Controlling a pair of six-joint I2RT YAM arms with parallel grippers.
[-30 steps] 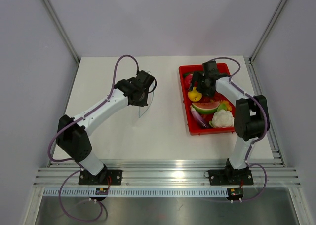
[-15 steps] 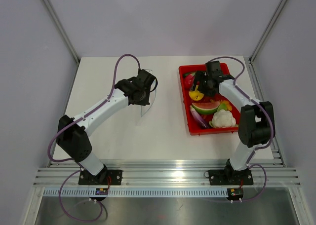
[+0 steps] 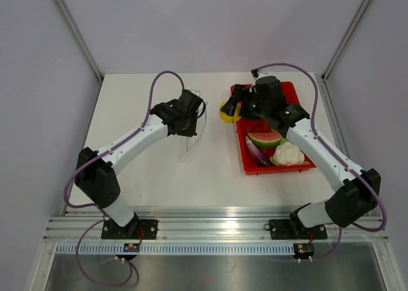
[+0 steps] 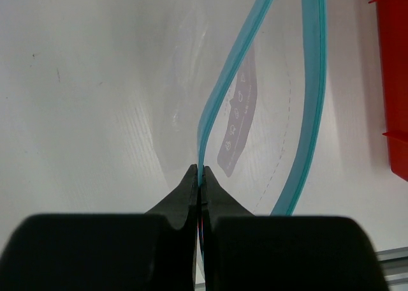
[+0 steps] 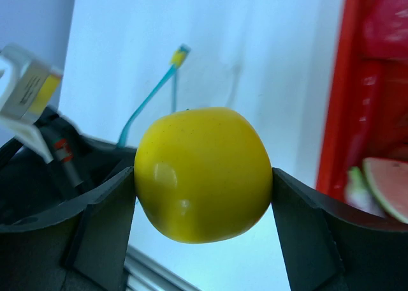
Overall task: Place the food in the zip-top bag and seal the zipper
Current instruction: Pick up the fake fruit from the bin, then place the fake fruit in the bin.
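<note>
I see the left pincer [image 4: 201, 176] clenched on one lip of the zipper [image 4: 224, 90], its black tips pressed together on the teal strip. The zip-top bag [image 4: 268, 131] hangs from that grip to the left of the red tray [image 3: 241, 147], apart from the tray's wall. The zipper's other lip bows away toward the tray, so the bag's mouth stands open. I cannot tell whether the bag's lower edge touches the table [image 3: 153, 170]. The right pincer [image 5: 203, 176] is grasping the yellow fruit [image 5: 203, 170], one dark finger [image 5: 105, 211] against each side of it. From above, that fruit sits just outside the tray's far-left corner, between the tray and the bag and raised off the table. The watermelon wedge [image 3: 264, 138] lies inside the tray near its middle, red face up. The eggplant [image 3: 255, 154] lies just beside it, along the tray's left wall. A white cauliflower [image 3: 287, 154] sits in the tray's near part, touching or nearly touching the wedge.
</note>
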